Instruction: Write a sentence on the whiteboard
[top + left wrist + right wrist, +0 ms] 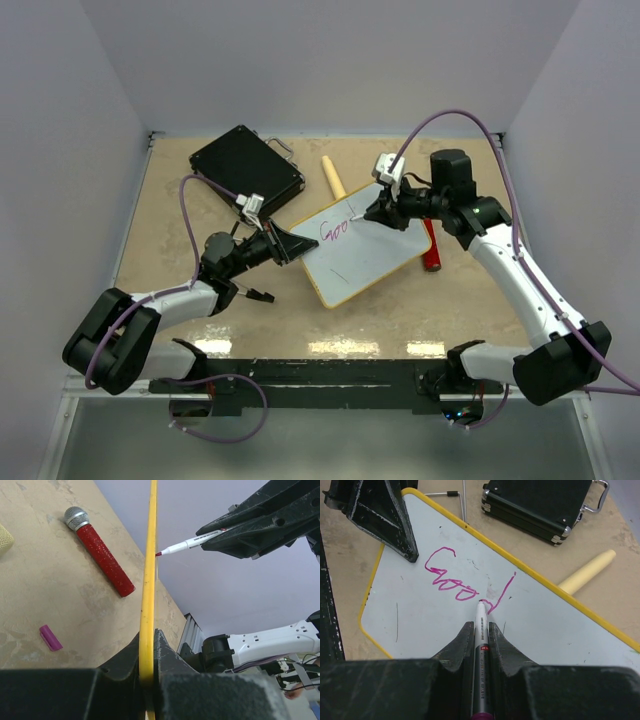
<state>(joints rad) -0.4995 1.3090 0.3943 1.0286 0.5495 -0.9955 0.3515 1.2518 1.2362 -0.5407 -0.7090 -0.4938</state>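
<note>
Yellow-framed whiteboard (365,258) sits mid-table, and the left gripper (148,642) is closed on its near-left edge. The right gripper (480,629) is gripping a marker (480,611), whose tip touches the magenta sentence (462,580), reading "Good". Farther back lies a black case (247,165).

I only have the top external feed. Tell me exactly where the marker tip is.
Observer: The marker tip touches the whiteboard at the base of the "d" in the sentence, which so far reads only "Good".
Operator: Report the left gripper's hold.
Observer: The left gripper is shut on the whiteboard's yellow frame, with one finger on each face.
Operator: Identify the red thing poking out beside the board.
Observer: It is a red glitter microphone with a silver head, lying on the table.
</note>
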